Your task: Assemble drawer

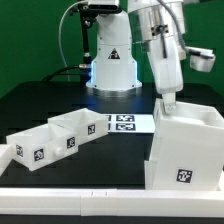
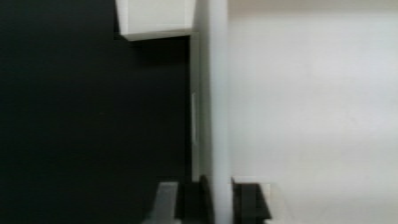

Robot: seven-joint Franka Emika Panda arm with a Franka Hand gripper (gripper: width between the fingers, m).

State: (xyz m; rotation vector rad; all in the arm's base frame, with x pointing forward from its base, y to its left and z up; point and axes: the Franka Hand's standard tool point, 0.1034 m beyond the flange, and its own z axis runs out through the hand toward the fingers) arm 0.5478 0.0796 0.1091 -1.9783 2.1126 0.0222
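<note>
The fingers (image 2: pixel 175 204) are closing narrowly on the casing (image 1: pixel 186 146) wall, one on each side; contact appears firm, though the wrist view is blurred. The gripper (image 1: pixel 168 101) is pointing down. The casing is standing at the counter (image 1: pixel 40 100) front corner on the exterior view's right; the two trays (image 1: pixel 36 145) (image 1: pixel 76 128) are sitting near the front edge, toward its left.

Items outside the task, located from the marker board (image 1: pixel 128 124).

(1) Marker board: thin, flat white sheet printed with black-and-white square tags, its surface partly hidden.

(2) Table (image 1: pixel 45 100): matte black top directly beneath the marker board, extending well beyond it toward the exterior view's left. The same table (image 2: pixel 80 130) forms the dark area of the wrist view.

(3) Border rail (image 1: pixel 80 192): long white strip, well apart from the marker board, along the table edge nearest the exterior camera.

(4) Green backdrop (image 1: pixel 30 35): behind the marker board, beyond the table's far edge.
</note>
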